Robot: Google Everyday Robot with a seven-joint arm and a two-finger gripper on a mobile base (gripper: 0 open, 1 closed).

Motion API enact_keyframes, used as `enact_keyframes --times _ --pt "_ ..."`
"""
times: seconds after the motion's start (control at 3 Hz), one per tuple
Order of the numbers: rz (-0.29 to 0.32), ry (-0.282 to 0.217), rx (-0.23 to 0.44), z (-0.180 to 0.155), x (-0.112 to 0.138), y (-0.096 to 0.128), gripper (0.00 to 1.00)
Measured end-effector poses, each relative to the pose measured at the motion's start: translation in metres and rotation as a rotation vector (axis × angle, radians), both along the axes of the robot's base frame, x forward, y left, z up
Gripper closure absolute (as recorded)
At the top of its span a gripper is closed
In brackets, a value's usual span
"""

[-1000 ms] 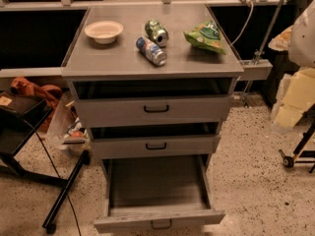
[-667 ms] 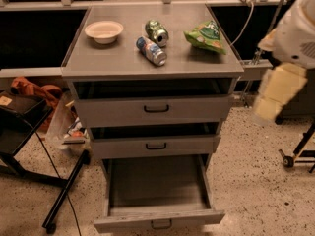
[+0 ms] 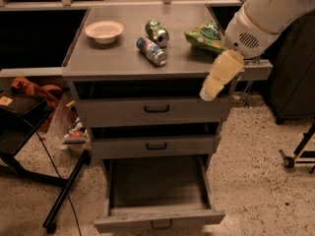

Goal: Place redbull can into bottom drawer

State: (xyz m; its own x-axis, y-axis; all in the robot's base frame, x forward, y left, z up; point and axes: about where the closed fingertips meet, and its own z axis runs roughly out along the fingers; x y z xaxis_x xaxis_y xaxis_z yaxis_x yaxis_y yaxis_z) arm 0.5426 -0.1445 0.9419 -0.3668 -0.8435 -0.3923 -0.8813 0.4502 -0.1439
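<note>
The redbull can (image 3: 151, 51) lies on its side near the middle of the worktop (image 3: 98, 60). Just behind it lies a green can (image 3: 157, 32), also on its side; whether the two touch, I cannot say. The gripper (image 3: 213, 84) hangs at the right front corner of the worktop, pointing down, well apart from the redbull can, so it does not hold it. If it is open or closed I cannot tell. The bottom drawer (image 3: 128, 223) is pulled out and nothing shows inside it.

In my judgement the risks are these. A can lying on its side rolls easily, so a touch from one side only may send it toward the front edge or against the green can. A reach that is not exact may close on the wrong can. Coming from the right, the arm may also brush the green bag (image 3: 206, 36). On the way down, the can may knock the top drawer (image 3: 156, 113) or the middle drawer (image 3: 155, 146), which sit directly above the open one
</note>
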Motion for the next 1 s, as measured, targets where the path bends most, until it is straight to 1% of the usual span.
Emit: enact_keyframes --times 0.33,0.67,1.0 --pt "-0.065 -0.002 0.090 -0.009 0.037 0.021 0.00" --pt "-0.146 0.011 0.164 -0.017 0.080 0.046 0.00" --pt "-0.146 0.011 0.164 -0.017 0.080 0.046 0.00"
